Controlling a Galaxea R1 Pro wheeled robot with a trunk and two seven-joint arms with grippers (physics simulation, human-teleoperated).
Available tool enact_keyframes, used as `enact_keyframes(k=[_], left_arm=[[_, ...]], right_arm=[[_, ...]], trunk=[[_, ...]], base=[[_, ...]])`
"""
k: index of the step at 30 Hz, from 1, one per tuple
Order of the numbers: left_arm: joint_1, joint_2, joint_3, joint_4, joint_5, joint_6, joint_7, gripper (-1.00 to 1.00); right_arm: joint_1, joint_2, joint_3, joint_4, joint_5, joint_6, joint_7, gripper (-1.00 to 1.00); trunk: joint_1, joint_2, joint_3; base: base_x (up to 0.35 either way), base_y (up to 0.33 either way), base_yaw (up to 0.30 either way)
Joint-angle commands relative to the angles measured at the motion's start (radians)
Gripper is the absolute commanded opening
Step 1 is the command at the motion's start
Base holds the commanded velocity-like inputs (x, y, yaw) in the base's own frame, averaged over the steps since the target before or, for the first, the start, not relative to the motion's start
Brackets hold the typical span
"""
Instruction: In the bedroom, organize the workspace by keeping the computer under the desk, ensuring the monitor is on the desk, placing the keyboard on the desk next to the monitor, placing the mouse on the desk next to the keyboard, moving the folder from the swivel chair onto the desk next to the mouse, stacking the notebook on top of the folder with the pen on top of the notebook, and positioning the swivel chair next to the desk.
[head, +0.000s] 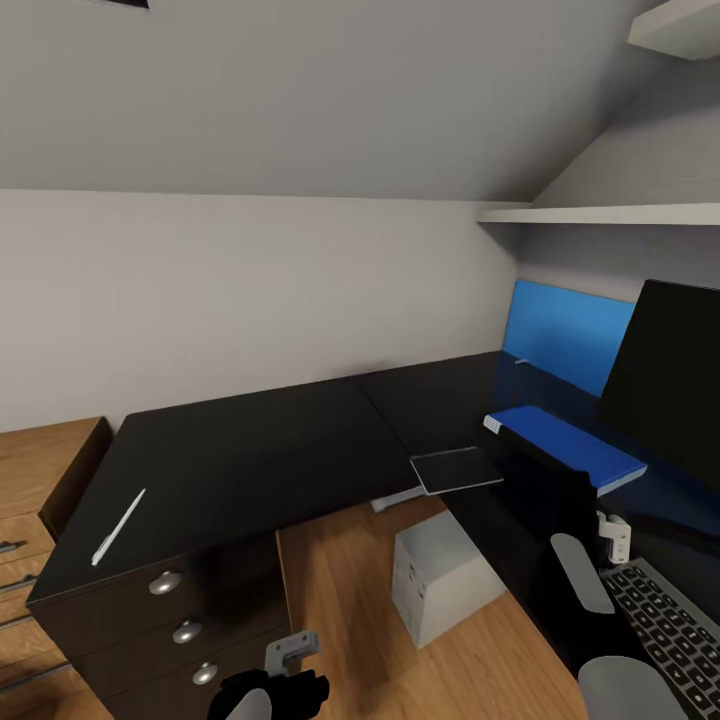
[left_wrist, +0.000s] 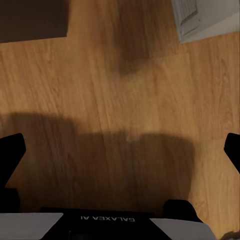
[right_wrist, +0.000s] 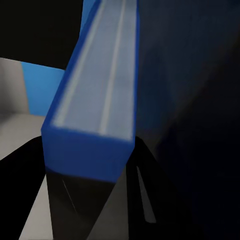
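Right gripper: in the right wrist view its dark fingers clamp the blue folder, held just above the desk
Left gripper: fingers spread, empty, over the wood floor
Done: monitor and keyboard on the desk, grey computer under it
Left: folder not yet set down; thin dark notebook overhangs the desk edge; slim white pen lies well apart, above the drawers
Surfaces: glossy black desktop, matte boxy computer case
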Motion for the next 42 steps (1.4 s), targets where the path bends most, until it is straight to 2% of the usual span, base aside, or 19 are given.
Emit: enact_keyframes(k=[1,7,9,12,42], left_arm=[[-0.001,0.001,-0.002,0.0,0.006,0.0,0.008,1.0],[-0.001,0.0,-0.003,0.003,0.006,0.0,0.008,1.0],[-0.001,-0.011,0.009,0.01,0.008,0.0,0.011,1.0],[-0.001,-0.028,0.017,0.01,0.008,0.0,0.011,1.0],[-0.001,-0.033,0.013,0.033,0.005,-0.001,0.009,1.0]], right_arm=[[-0.001,0.0,0.001,-0.001,-0.003,-0.003,-0.004,-1.0],[-0.001,-0.003,0.004,-0.001,-0.001,0.012,-0.004,-1.0],[0.001,0.007,0.006,-0.005,0.01,0.017,0.005,-1.0],[0.001,0.007,0.005,-0.005,0.01,0.016,0.005,-1.0],[0.001,0.004,0.003,-0.005,0.004,0.016,0.005,-1.0]], trunk=[[0.0,-0.001,-0.001],[0.0,-0.001,-0.001],[0.0,-0.001,-0.001],[0.0,-0.001,-0.001],[0.0,-0.001,-0.001]], base=[[0.025,0.0,0.0],[0.009,0.0,0.0],[0.0,0.0,0.0],[0.0,0.0,0.0],[0.0,0.0,0.0]])
